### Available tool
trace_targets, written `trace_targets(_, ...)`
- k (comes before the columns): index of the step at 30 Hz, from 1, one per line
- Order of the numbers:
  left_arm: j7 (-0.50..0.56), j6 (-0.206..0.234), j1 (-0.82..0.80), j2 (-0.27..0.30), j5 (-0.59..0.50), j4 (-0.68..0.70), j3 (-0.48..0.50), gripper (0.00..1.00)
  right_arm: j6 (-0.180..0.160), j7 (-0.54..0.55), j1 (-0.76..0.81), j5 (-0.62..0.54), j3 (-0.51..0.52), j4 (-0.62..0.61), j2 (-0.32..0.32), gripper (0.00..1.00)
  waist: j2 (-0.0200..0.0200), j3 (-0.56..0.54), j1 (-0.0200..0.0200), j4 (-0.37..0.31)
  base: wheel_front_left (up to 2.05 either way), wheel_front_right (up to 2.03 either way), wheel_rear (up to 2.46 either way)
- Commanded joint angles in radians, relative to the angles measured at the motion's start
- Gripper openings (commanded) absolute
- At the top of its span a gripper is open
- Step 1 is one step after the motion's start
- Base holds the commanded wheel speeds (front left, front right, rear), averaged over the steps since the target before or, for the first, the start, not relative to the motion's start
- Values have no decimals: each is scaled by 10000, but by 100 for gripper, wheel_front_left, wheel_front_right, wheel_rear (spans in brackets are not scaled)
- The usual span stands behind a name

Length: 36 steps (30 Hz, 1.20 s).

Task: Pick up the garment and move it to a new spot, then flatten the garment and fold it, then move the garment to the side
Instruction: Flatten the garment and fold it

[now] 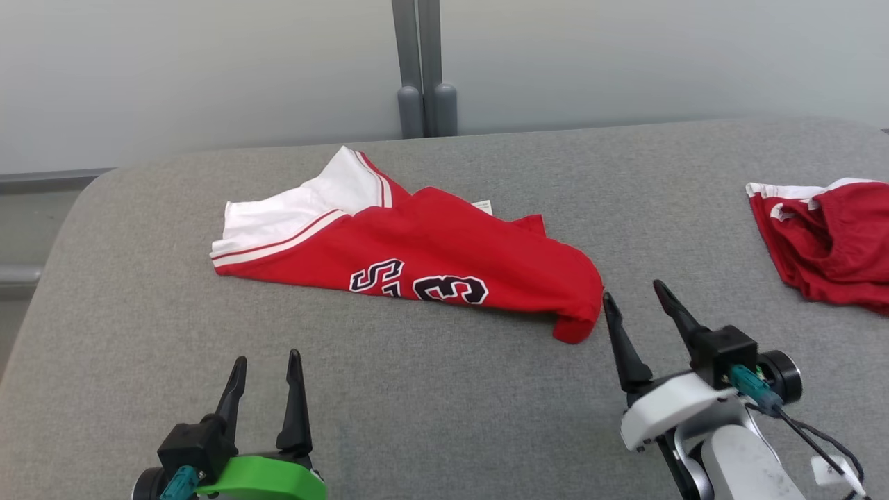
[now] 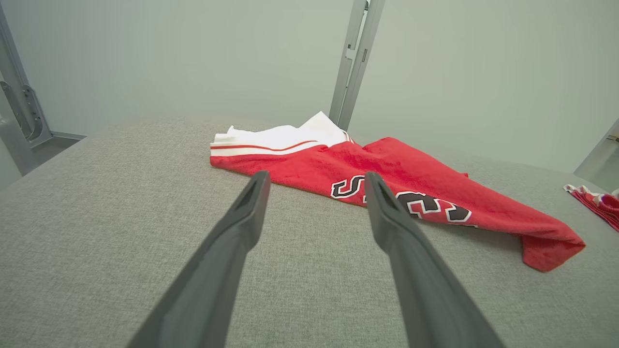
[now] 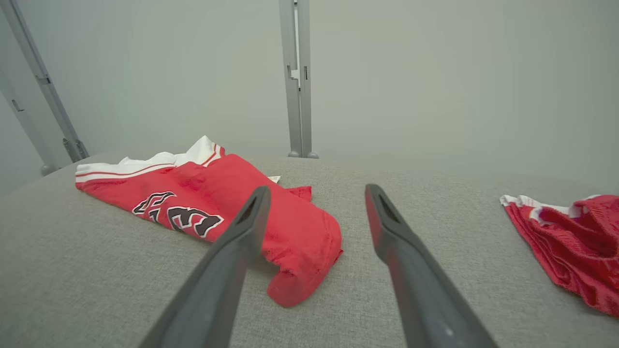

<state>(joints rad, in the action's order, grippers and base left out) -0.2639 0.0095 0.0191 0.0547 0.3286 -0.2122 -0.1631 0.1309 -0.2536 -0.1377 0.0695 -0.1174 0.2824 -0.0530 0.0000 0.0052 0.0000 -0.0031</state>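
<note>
While my grey counter (image 1: 444, 417) carries the crumpled red-and-white garment (image 1: 430, 243) at its middle, lettering partly folded under, a second red garment (image 1: 833, 250) is cut off at the right edge; my left claw (image 1: 267, 355) and right claw (image 1: 633, 289) hang spread, empty.

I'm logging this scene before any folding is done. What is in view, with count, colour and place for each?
jersey: one, red with a white band and dark numerals, crumpled at the middle of the table
second garment: one, red with white trim, bunched at the table's right edge
table: one, grey fabric top, under both garments
upright posts: a pair, grey, behind the middle of the table's far edge
wall: one, pale grey, behind the table
left gripper: one, dark fingers on a green mount, open, over bare table at the front left
right gripper: one, dark fingers on a white mount, open, just right of the jersey's near right corner
</note>
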Motion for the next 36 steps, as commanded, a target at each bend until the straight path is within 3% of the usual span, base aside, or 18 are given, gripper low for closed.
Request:
trace_targets(1,-4,-15,-207,-7,-40,37,-14,100,-3,156,-522,-90,-221,407,-104,100,0,363,0,392,0,0,0)
trace_targets(13,-4,41,-929,-34,228,183,-661,100,-3,764,-4289,348,-1740,4735,-906,100,0,1533,0,2171,0,0,0)
trace_targets(24,-4,257,-988,-37,426,255,-997,100,-3,1022,-5707,1542,-2951,7416,-1232,100,0,1832,0,3041,0,0,0)
trace_targets(25,-4,262,-979,-37,429,249,-1015,100,-3,1014,-5747,1598,-3027,7546,-1227,90,0,1824,0,3058,0,0,0)
trace_targets(26,-4,271,-972,-37,428,242,-1040,100,-3,994,-5805,1675,-3105,7703,-1221,48,0,1816,0,3077,0,0,0)
trace_targets(28,-4,260,-982,-38,420,237,-1083,100,-3,908,-5924,1791,-3236,7977,-1271,28,0,1810,0,3112,0,0,0)
trace_targets(29,-4,261,-999,-38,412,236,-1104,100,-4,856,-5976,1855,-3257,8086,-1306,8,0,1810,0,3123,0,0,0)
trace_targets(30,-4,264,-1018,-38,397,240,-1121,100,-4,756,-6046,1904,-3251,8218,-1363,0,0,1808,0,3131,0,0,0)
trace_targets(36,-4,291,-948,-38,288,248,-1066,100,-7,132,-6585,1824,-2956,8681,-1676,0,0,1755,0,3009,0,0,0)
